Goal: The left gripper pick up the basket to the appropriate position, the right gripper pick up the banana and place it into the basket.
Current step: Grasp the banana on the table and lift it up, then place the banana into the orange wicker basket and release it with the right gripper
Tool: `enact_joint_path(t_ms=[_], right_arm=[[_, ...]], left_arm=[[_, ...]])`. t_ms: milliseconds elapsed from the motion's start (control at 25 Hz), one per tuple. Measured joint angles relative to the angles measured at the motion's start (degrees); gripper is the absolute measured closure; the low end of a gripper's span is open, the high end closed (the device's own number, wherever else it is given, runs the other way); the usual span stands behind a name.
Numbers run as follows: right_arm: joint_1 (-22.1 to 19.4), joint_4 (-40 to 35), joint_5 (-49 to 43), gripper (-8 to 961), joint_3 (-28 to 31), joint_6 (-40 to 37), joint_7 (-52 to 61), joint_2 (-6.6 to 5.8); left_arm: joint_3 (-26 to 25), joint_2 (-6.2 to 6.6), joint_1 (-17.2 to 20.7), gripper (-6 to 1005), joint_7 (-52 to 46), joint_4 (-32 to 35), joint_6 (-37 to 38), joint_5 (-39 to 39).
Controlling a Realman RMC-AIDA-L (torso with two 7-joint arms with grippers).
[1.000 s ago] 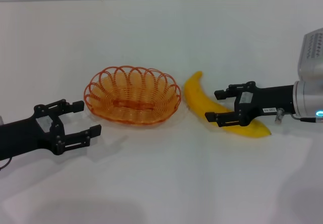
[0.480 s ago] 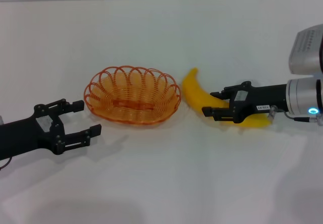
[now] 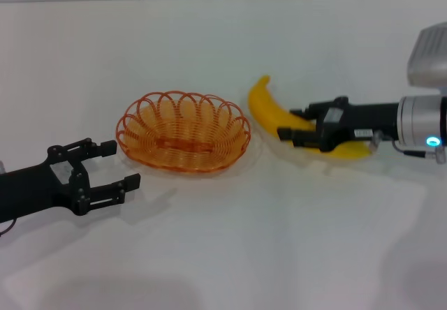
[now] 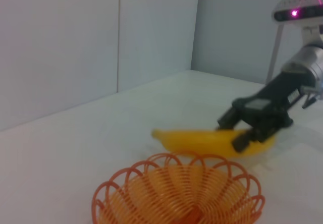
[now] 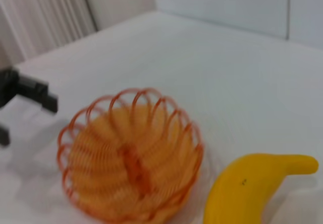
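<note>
Right gripper [image 3: 288, 134]: jaws clamped on the banana [image 3: 269, 113] near its middle — closed since a second ago, when open around it.
Banana: raised and shifted toward the basket [image 3: 183, 131], far tip higher than before; likely lifted off the table [image 3: 223, 240], transfer under way.
Basket: on the table, just left of the banana, unmoved.
Left gripper [image 3: 112, 163]: jaws apart, just beside the basket's near-left rim — basket not yet gripped.
</note>
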Motion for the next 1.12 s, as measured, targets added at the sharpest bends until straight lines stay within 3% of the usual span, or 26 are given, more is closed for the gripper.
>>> enact_joint_path(t_ms=[200,360,600,760,1000,1120], right_arm=[[-0.51,-0.2,7.8,478,0.0,-1.12,-2.53,-0.13],[-0.77,0.72,16.16,478,-0.43,-10.06,-11.23,0.05],[2.12,6.88,16.73,478,-3.27,-14.88,-21.48,0.24],[5.4,11.11,17.05,478,-7.78,-11.01,-25.27,0.65],[11.9,21.01,17.19,477,-7.63,1.51,-30.03,0.9],[12.42,21.63,17.06,477,-7.77,2.86,-30.11,0.92]], left_arm=[[0.0,0.0,0.17,197,0.0,0.0,0.0,0.11],[0.09,0.0,0.27,197,-0.02,0.0,0.0,0.18],[0.02,0.0,-0.02,197,-0.36,-1.01,-0.01,-0.14],[-0.06,-0.01,-0.06,197,-0.42,-1.35,0.0,-0.46],[-0.09,-0.07,-0.18,197,-0.43,-1.4,0.0,-0.49],[0.19,-0.09,-0.7,197,-0.4,-1.49,0.0,-0.52]])
